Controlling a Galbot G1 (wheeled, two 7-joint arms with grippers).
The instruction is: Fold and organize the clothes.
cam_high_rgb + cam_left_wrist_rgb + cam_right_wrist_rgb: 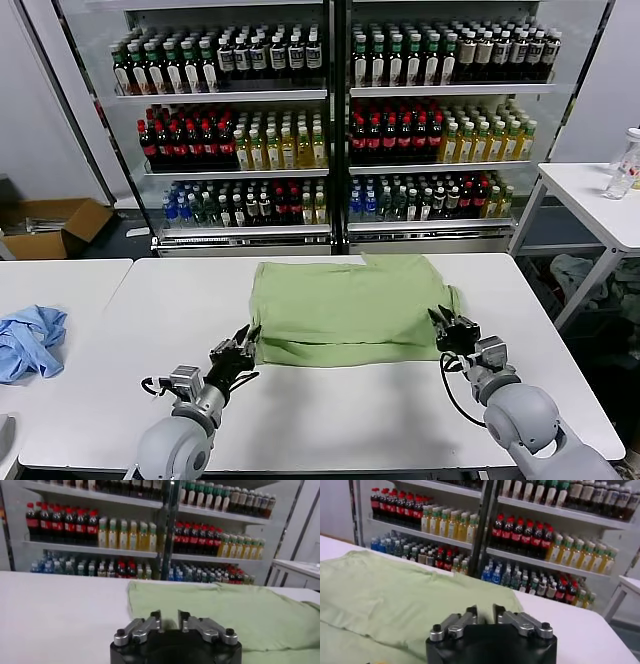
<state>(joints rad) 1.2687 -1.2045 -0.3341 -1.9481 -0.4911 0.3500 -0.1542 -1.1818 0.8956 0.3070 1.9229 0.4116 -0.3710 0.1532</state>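
Observation:
A light green shirt (350, 310) lies flat and folded over on the white table (330, 415), back side up; collar, buttons and print are hidden. My left gripper (246, 342) is open and empty, low over the table at the shirt's near left corner. In the left wrist view, my left gripper (170, 616) has the shirt (235, 615) just ahead of it. My right gripper (448, 325) is open and empty at the shirt's right edge. In the right wrist view, my right gripper (485, 611) is over the shirt (395, 600).
A crumpled blue cloth (30, 340) lies on the adjoining table to the left. A glass-door drinks cooler (330, 120) full of bottles stands behind. A cardboard box (50, 225) is on the floor at left. A side table with a bottle (625, 165) is at right.

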